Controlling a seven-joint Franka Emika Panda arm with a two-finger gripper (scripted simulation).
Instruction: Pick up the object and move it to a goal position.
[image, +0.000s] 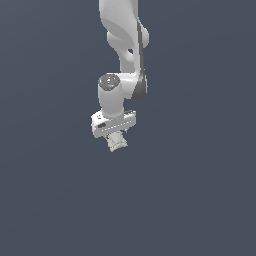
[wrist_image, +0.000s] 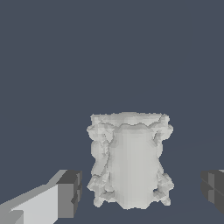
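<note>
One item of interest: a small whitish-grey knobbly lump with stubby lobes, the object (image: 117, 142), sitting directly beneath the smooth white rectangular gripper block (image: 113, 123) of the white jointed robot arm (image: 125, 47), at 6 o'clock from that block in the exterior view.

Gripper (wrist_image: 140, 192): released. In the wrist view the two dark grey pads (wrist_image: 70, 193) stand well apart on either side of the object (wrist_image: 130, 159), neither touching it.

Surroundings: a plain dark blue-grey desk (image: 200, 200); no goal marker can be made out.

Status, as judged: straddling the object, grasp not yet made; lift and transfer remain.

Risks, as judged:
- Uneven lobed flanks may give the pads poor contact, so the object could twist or squirt out on closing.
- Off-centre straddle: one pad appears nearer, so it may push the object sideways first.
- Whether the pads sit low enough cannot be told; a shallow pinch could slip during the lift.
</note>
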